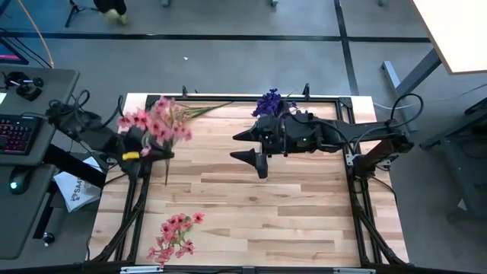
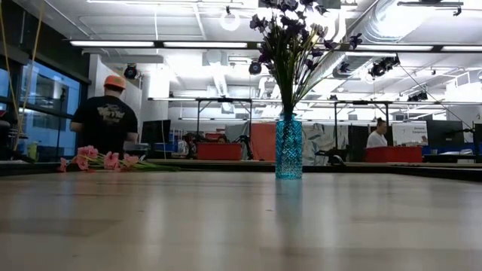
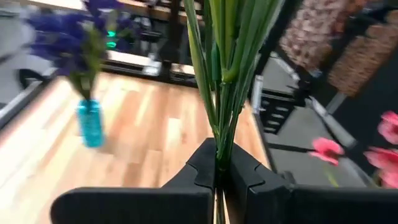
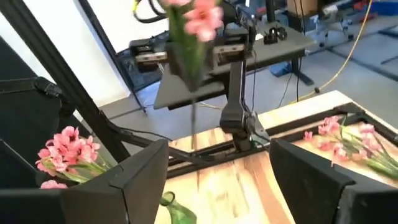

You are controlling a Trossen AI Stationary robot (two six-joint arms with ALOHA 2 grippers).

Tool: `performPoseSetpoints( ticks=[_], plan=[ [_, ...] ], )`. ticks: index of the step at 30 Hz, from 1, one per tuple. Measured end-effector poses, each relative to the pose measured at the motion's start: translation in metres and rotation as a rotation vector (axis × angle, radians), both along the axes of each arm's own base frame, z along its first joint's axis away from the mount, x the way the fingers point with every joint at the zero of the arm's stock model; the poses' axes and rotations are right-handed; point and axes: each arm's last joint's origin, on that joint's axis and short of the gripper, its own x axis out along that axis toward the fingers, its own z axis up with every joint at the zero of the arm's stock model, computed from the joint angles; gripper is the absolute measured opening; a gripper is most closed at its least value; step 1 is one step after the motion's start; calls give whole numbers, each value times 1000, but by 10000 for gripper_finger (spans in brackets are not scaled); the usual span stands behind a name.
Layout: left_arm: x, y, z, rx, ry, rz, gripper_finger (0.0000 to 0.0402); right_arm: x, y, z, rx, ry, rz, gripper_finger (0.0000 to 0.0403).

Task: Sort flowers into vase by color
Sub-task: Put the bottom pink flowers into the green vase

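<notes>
Left tool: the left tool sits at the left edge of the tabletop, its fingers pinched together on the green stems of a pink bunch.
Held bunch axis: the stems rise straight out from between the fingers, and the pink heads fan out over the tabletop's far-left corner.
Right tool: the right tool hangs over the middle of the tabletop with its fingers spread apart and nothing between them.
Blue vase: the blue vase stands upright at the far edge near the middle, already filled with purple flowers.
Other pink flowers: a second pink cluster lies flat at the near-left of the tabletop; a further pink spray lies on the wood in the right wrist view.
Key relation: the blue vase is across the tabletop to the right of the held bunch, close to the right arm, but it holds purple, so the pink stems likely belong elsewhere.
Pink vase: something green glassy peeks below the right tool; whether that is a vase I cannot tell.
Nearer arm: for the loose pink cluster, the left arm is nearer.
</notes>
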Motion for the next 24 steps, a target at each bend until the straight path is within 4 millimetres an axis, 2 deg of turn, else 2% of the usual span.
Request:
performPoseSetpoints(
  ticks=[2, 6, 11, 15, 20, 24],
  plan=[
    [1, -9, -10, -11, -7, -41, 0, 0, 0, -1, 22, 14, -5, 275],
    [2, -26, -48, -93, -20, -102, 0, 0, 0, -2, 73, 15, -15, 275],
    [-5, -37, -86, -183, -164, -153, 0, 0, 0, -2, 113, 11, -74, 275],
    [-18, -30, -91, -169, -274, -151, 0, 0, -1, -2, 143, 5, -125, 275],
    [-31, -22, -90, -169, -317, -198, 0, 0, -2, -2, 191, -1, -163, 275],
    [-32, -29, -108, -166, -311, -245, 0, 0, -2, -2, 227, -3, -170, 275]
  ],
)
